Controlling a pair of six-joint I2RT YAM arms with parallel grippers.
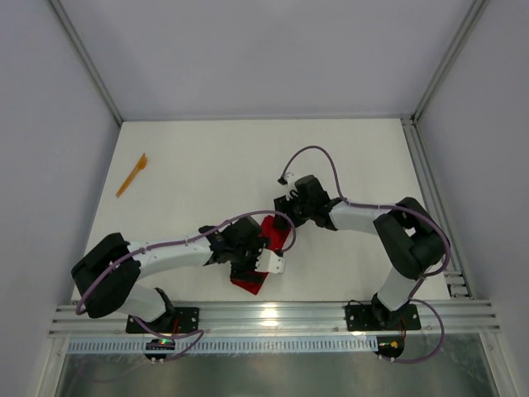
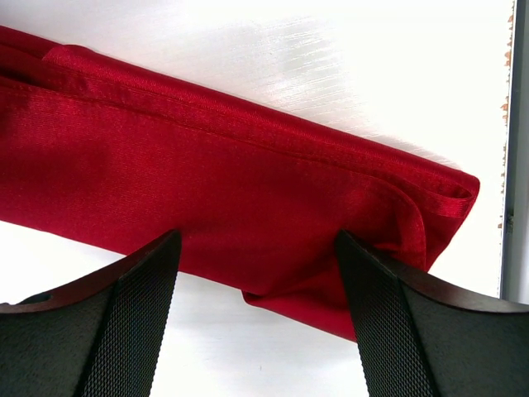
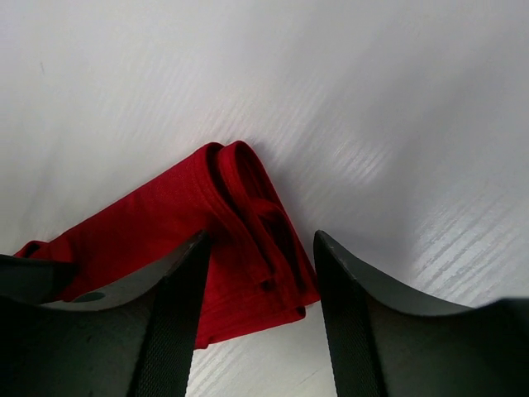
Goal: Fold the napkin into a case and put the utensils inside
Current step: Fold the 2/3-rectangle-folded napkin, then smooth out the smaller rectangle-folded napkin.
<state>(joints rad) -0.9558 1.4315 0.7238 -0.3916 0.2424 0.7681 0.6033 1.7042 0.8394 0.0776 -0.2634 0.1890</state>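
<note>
Left fingers (image 2: pixel 124 331), black and ribbed, fill the foreground of the left wrist view. The left gripper (image 2: pixel 257 248) stands with jaws wide apart and holding nothing, poised over the napkin (image 2: pixel 207 165). The napkin lies as a long folded red strip on the white table (image 2: pixel 331 50), with one corner tucked over near the right-hand finger.

Right wrist view: the right gripper (image 3: pixel 258 244) also has its jaws parted, and the strip's other end lies between them, its layered folds showing at the rounded edge. Whether the pads touch the cloth cannot be told.

Top view: both arms reach inward and meet over the napkin. It sits near the front-centre of the table, close to the rail (image 1: pixel 273 314), runs diagonally between the two grippers and is mostly hidden beneath them. One orange utensil (image 1: pixel 132 174) lies well apart at the far left of the table, outside the cloth
</note>
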